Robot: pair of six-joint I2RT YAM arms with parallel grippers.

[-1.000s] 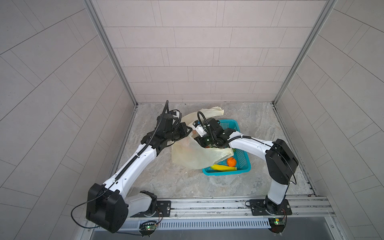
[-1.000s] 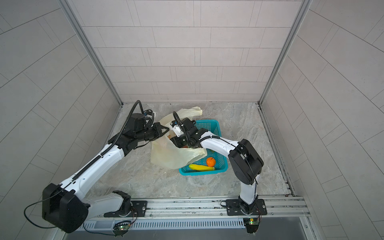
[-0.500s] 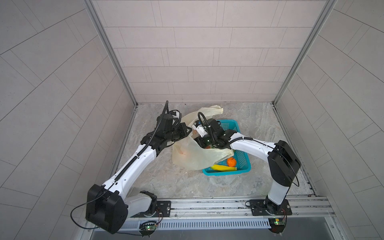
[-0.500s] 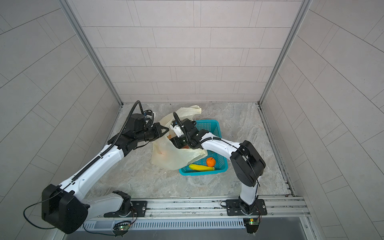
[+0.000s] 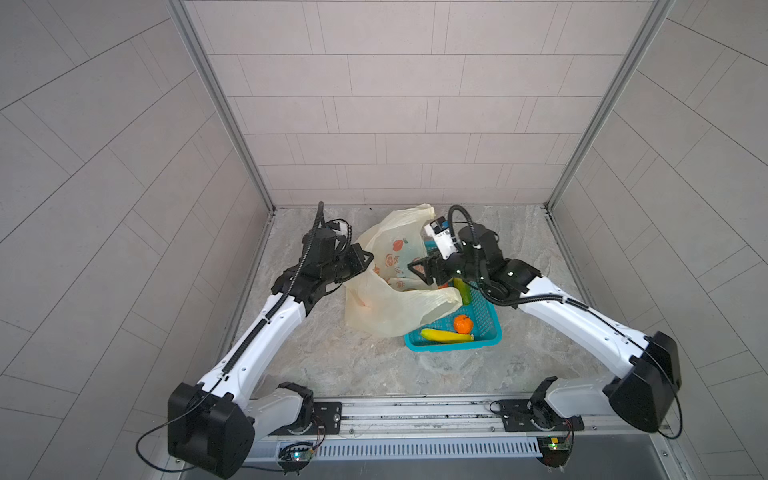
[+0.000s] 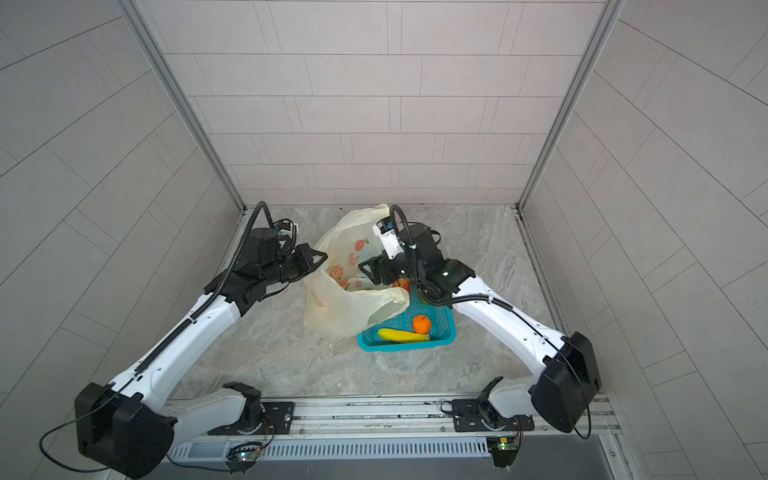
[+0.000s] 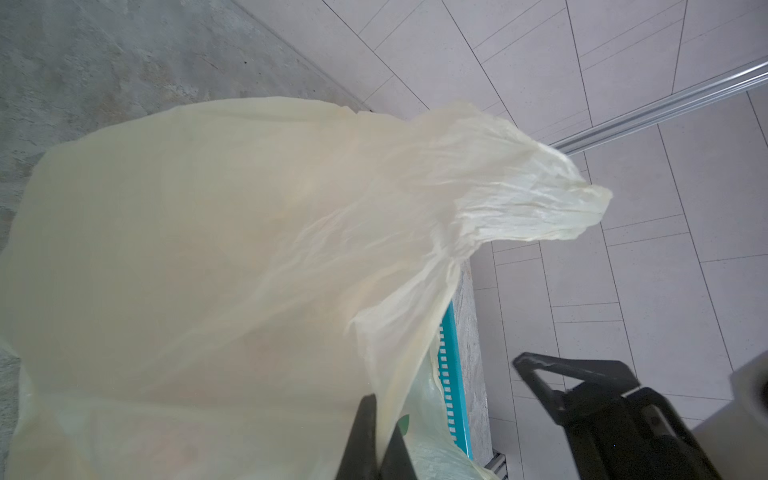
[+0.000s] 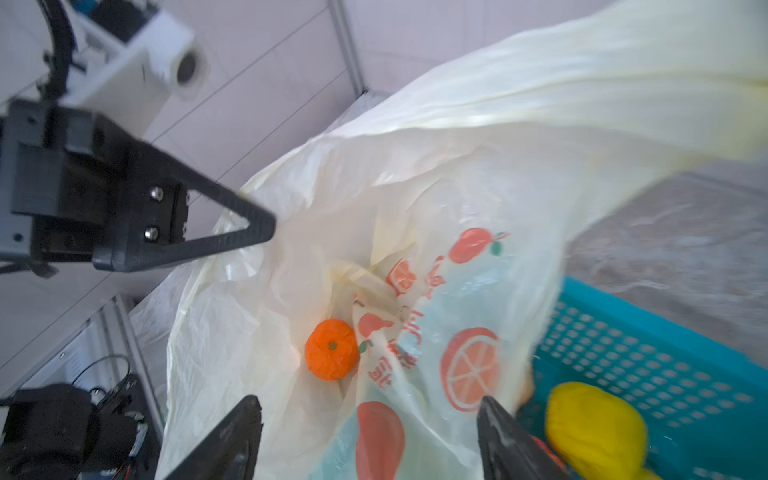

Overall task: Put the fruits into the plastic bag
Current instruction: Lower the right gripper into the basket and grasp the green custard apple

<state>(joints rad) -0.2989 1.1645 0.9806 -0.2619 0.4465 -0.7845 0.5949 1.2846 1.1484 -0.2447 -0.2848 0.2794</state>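
Observation:
The cream plastic bag (image 5: 399, 303) (image 6: 349, 309) lies open beside the teal basket, and my left gripper (image 5: 368, 259) (image 7: 380, 415) is shut on its rim, holding the mouth up. My right gripper (image 5: 415, 268) (image 8: 368, 405) hovers open over the bag mouth with nothing between its fingers. One orange tangerine (image 8: 331, 349) rests inside the bag. In both top views another tangerine (image 5: 462, 324) and the banana (image 5: 444, 336) lie in the basket. A green-yellow fruit (image 5: 462, 290), a red fruit (image 6: 402, 284) and a yellow lemon (image 8: 594, 424) sit in it under my right wrist.
The teal perforated basket (image 5: 486, 318) (image 8: 665, 353) stands against the bag's right side, and the bag's loose handle drapes over its near left corner. Tiled walls close in the marble floor (image 5: 357, 361) on three sides. A metal rail runs along the front.
My right gripper's jaws have spread wider and it has drawn back a little above the bag mouth. The left gripper keeps its hold on the bag rim.

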